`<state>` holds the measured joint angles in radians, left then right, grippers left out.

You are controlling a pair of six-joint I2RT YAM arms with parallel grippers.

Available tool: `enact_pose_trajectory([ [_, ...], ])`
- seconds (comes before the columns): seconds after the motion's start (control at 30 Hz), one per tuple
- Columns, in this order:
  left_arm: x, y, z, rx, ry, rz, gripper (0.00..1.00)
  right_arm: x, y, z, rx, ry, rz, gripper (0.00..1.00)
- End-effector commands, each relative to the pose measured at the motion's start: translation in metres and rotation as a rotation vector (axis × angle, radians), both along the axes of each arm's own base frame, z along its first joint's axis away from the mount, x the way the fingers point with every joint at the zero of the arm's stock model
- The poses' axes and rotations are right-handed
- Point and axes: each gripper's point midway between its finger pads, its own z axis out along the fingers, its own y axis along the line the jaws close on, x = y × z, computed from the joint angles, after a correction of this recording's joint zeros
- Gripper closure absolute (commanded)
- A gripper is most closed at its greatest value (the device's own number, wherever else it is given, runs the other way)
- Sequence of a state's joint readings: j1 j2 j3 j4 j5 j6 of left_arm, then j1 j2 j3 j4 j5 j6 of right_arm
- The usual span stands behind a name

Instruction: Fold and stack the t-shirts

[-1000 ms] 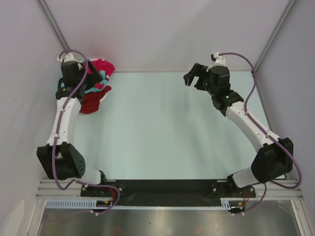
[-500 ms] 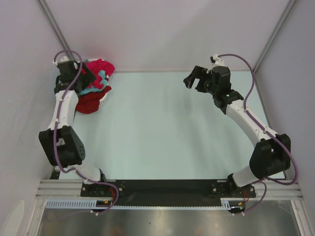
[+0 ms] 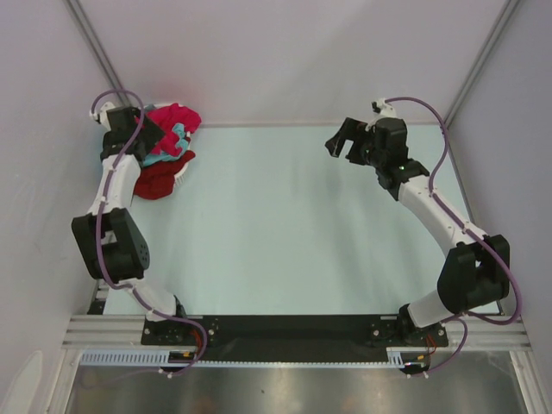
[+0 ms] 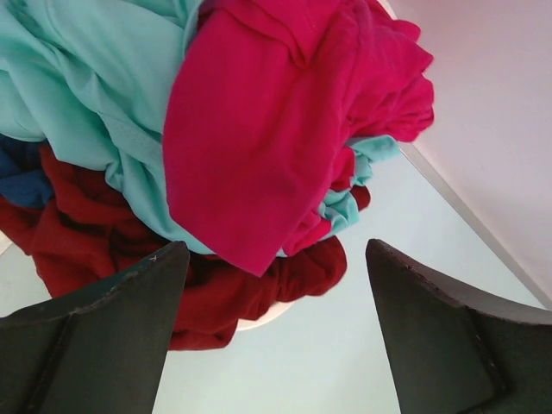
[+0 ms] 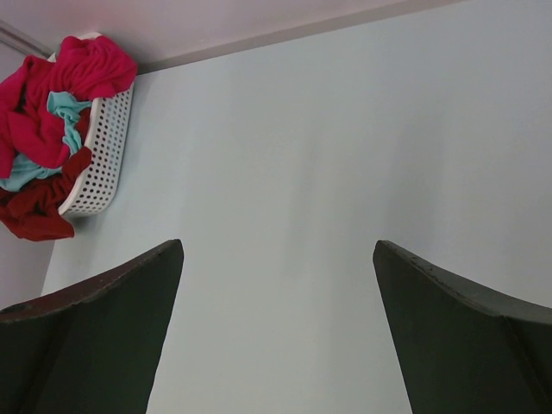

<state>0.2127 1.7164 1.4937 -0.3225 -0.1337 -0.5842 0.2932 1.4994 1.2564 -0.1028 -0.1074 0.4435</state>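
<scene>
Left hand (image 4: 272, 250), spread, faces the heaped t-shirts (image 4: 250, 147); right hand (image 5: 278, 246) spread too.

bright, even, soft light; faint shadows, sharp pictures.

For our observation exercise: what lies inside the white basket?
A crimson-pink shirt tops the pile, a teal shirt under it, a maroon shirt spilling over the white basket, plus a blue scrap. The basket floor is covered.

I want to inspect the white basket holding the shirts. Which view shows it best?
Right wrist view: the basket shows its perforated side wall plainly. From the top and left wrist, the shirts hide nearly all of it.
</scene>
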Motion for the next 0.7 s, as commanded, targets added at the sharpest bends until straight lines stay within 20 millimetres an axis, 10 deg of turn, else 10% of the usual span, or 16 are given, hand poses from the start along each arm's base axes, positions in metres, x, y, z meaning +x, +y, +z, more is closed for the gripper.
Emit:
enact_pose_trajectory([
  [0.0,0.014,0.019,0.015,0.003,-0.063,0.095,0.09,-0.002,-0.001,0.015,0.016,-0.037,0.025,0.00],
  [0.67,0.055,0.021,-0.001,-0.023,-0.096,0.068,0.26,-0.011,-0.033,0.016,-0.008,-0.027,-0.026,0.00],
])
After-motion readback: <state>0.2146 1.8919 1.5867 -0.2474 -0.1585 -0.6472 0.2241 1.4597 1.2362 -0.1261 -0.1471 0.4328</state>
